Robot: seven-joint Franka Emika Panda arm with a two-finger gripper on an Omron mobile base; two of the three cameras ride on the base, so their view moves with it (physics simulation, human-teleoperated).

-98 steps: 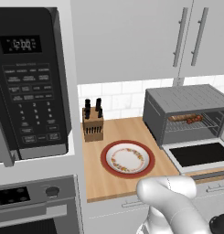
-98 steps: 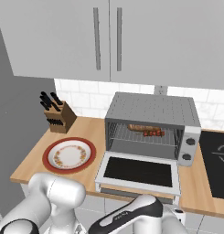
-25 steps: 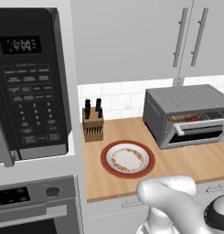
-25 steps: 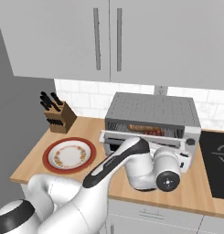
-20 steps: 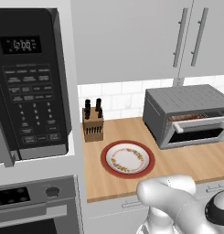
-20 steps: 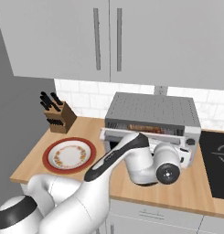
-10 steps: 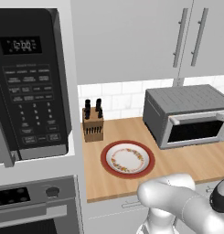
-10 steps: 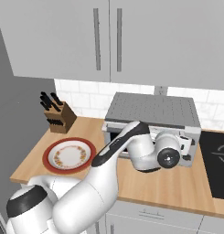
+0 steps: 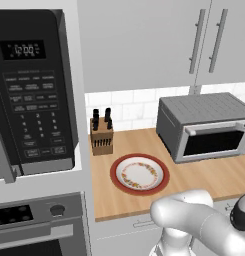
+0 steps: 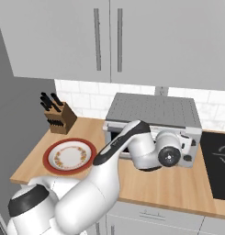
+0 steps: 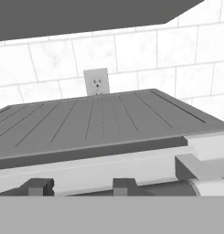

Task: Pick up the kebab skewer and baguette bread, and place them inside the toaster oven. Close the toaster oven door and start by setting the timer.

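Toaster oven (image 9: 204, 127): sits at the right of the counter (image 9: 204, 175), against the tiled wall.
Toaster oven door (image 9: 214, 141): looks fully up; if unlatched it could sag open again.
Plate (image 9: 139, 174): bare, so the food is presumably inside the oven.
Gripper: close against the oven front; jaw state cannot be told.
Timer risk: one knob is partly hidden, so a misaligned reach could miss or slip.

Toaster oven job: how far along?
Done: the plate is bare and the toaster oven door looks shut. In hand: the arm sits at the toaster oven front. Left: setting the timer; the knobs are in view beside the gripper.
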